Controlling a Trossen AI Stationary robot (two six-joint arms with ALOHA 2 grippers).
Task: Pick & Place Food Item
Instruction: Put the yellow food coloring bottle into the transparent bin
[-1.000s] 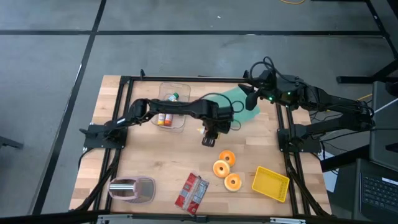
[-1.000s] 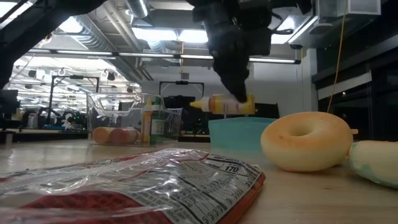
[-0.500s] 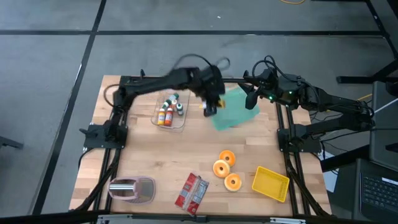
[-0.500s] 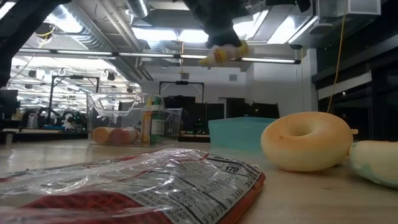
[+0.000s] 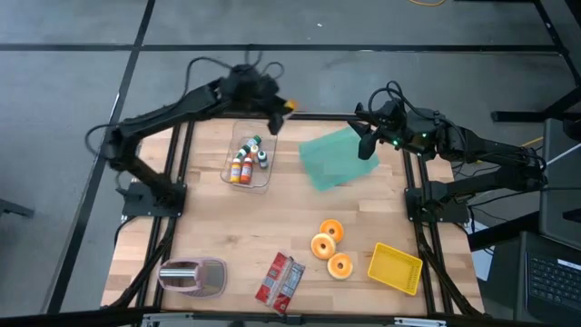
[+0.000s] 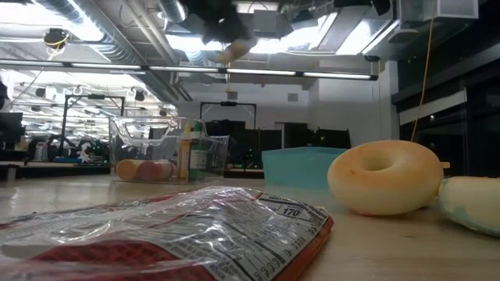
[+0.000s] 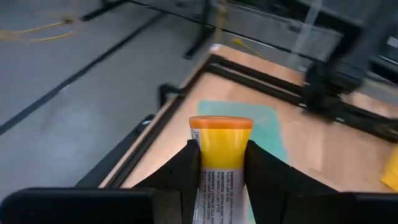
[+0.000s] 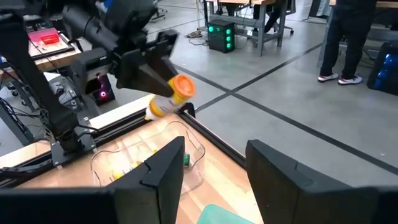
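A small yellow bottle with an orange cap [image 7: 221, 140] is high in the air over the table's far edge, with my left gripper [image 5: 277, 111] shut on it. The right wrist view shows the bottle [image 8: 169, 94] from the side, and in the low view it is a blur [image 6: 233, 51] near the ceiling lights. Below and nearer stands a clear bin [image 5: 248, 163] holding several small bottles. A teal tray [image 5: 334, 156] lies to the bin's right. My right gripper [image 8: 214, 168] hovers open over the tray's far right corner, holding nothing. My left gripper pinches the bottle's labelled body [image 7: 214, 180] between its two fingers [image 7: 185, 171], just below the cap. The orange cap end [image 7: 221, 123] sticks out to one side of the fingers. The fingers lie across the bottle and slant downward. The bottle is lifted clear of everything.
Three doughnuts [image 5: 329, 245] lie at the near right beside a yellow tray [image 5: 395, 268]. A red snack bag [image 5: 280, 280] and a pink-and-clear container [image 5: 192, 277] sit along the near edge. Black frame rails [image 5: 300, 115] border the table.
My left gripper has swung up from the middle of the table, beside the teal tray, toward the far edge and a little left, staying shut on the bottle. It has tipped from pointing steeply down to a shallower downward slant. The bottle has gone with it, lifted high.
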